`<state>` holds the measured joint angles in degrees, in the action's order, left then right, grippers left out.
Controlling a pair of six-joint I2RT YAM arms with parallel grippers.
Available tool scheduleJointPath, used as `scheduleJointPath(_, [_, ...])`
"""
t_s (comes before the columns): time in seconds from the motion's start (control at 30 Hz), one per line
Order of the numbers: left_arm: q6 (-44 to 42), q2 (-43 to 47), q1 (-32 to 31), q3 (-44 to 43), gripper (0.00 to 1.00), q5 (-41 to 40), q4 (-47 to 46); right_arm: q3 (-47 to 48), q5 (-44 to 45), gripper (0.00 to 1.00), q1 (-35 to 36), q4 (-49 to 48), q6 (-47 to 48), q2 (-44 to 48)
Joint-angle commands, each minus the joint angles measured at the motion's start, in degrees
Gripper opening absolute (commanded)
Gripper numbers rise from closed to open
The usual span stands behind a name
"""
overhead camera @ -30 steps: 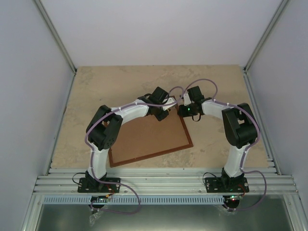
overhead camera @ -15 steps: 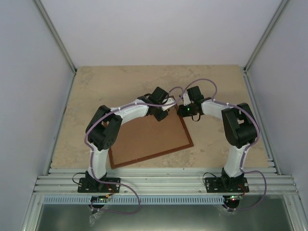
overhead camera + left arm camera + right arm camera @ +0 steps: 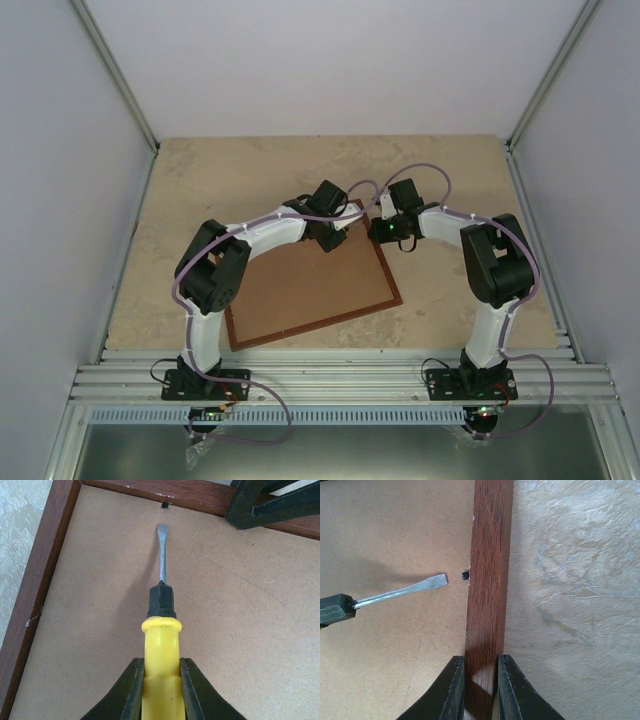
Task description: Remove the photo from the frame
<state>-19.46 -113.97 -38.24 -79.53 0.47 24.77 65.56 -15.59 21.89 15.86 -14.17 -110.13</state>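
The frame [image 3: 310, 285] lies back side up on the table, brown fibreboard with reddish-brown wooden edges. The photo is hidden. My left gripper [image 3: 161, 680] is shut on a yellow-handled screwdriver [image 3: 161, 645]; its flat blade points at a small black tab [image 3: 164, 504] by the frame's right edge and stops just short of it. My right gripper [image 3: 481, 680] is shut on the frame's wooden edge [image 3: 487, 580], fingers on either side of the rail. The blade [image 3: 402, 592] and the tab [image 3: 465, 574] also show in the right wrist view. Both grippers meet at the frame's far right corner [image 3: 365, 215].
The frame lies on a beige stone-patterned table [image 3: 220, 180]. White walls with metal rails [image 3: 115, 85] enclose the table on three sides. The right gripper's black fingers [image 3: 265, 505] show at the top right of the left wrist view.
The left arm has shifted slightly, moving the screwdriver away from the frame's right edge. The right gripper stays on the frame's edge.
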Motion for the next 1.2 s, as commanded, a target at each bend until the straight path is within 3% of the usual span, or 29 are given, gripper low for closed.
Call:
scheduleJointPath(0.0, [0.05,-1.15,0.53,-0.54,0.00,0.68,3.87,0.09,-0.18,0.01,0.35,2.34,1.34,-1.59])
scheduleJointPath(0.73, [0.14,-3.46,0.45,-3.79,0.00,5.73,3.94,0.05,-0.52,0.01,0.35,2.16,1.35,-1.75])
scheduleJointPath(1.17, [-1.19,-5.03,0.45,-6.61,0.00,0.80,3.44,0.53,-0.93,0.01,1.73,2.21,2.24,-1.92])
